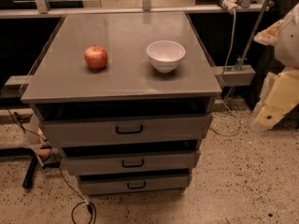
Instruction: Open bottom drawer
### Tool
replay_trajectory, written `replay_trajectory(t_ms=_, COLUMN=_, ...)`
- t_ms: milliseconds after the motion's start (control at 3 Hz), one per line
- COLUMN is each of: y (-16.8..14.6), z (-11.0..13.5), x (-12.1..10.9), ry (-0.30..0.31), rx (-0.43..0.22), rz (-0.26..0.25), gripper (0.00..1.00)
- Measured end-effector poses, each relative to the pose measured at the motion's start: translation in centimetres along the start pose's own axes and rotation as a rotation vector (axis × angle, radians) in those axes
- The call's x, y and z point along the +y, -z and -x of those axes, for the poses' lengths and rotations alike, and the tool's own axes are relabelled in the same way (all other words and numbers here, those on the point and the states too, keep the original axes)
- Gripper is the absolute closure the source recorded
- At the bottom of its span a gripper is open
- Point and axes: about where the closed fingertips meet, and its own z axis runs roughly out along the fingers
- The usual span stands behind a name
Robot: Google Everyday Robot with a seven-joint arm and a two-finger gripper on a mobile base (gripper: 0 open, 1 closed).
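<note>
**Down at the cabinet's foot: a small loop handle is waiting for a level pull**

Low against the speckled floor (243, 181), the bottom drawer (105, 186) is sitting at the base of a grey metal cabinet (126, 80), under the mid-width drawer (93, 164) and the widest top drawer (79, 131). It is looking shut or nearly so, its flat front sitting set back beneath the two above. Off at the right edge, well apart from all three drawers and higher than the bottom one, the gripper (276, 97) is hanging as a pale cream shape; it is wide open.

By my reading, the reach is not yet begun. To do it well, the gripper is going to need to drop low, come square-on to the black loop handle (136, 185), catch the loop at its middle, then draw straight out and level rather than upward. The loop is looking thin and shallow, leaving little room behind it, and the middle drawer's handle is lying just above, easy to mistake. A dark cable (80, 210) is trailing on the floor near the left front corner, a possible snag.

Every drawer front is showing smooth matt sheet metal with crisp edges. On the flat top, a glossy red apple (96, 57) and a round white bowl (165, 55) are resting loose and apart; a jerky pull is risking a rolling apple.
</note>
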Motion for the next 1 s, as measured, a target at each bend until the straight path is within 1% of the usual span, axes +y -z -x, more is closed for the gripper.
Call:
replay_trajectory(t_ms=333, y=-2.7, z=1.9, x=4.1, ry=-0.006, rx=-0.068, rz=0.041, gripper=0.00)
replay_trajectory(t_ms=667, y=-8.1, z=3.7, x=8.6, ry=-0.033, rx=-0.115, rz=0.105, gripper=0.00)
replay_trajectory(t_ms=1000, y=-16.1, z=4.4, x=13.5, ry=-0.051, rx=-0.114, rz=0.194, gripper=0.00)
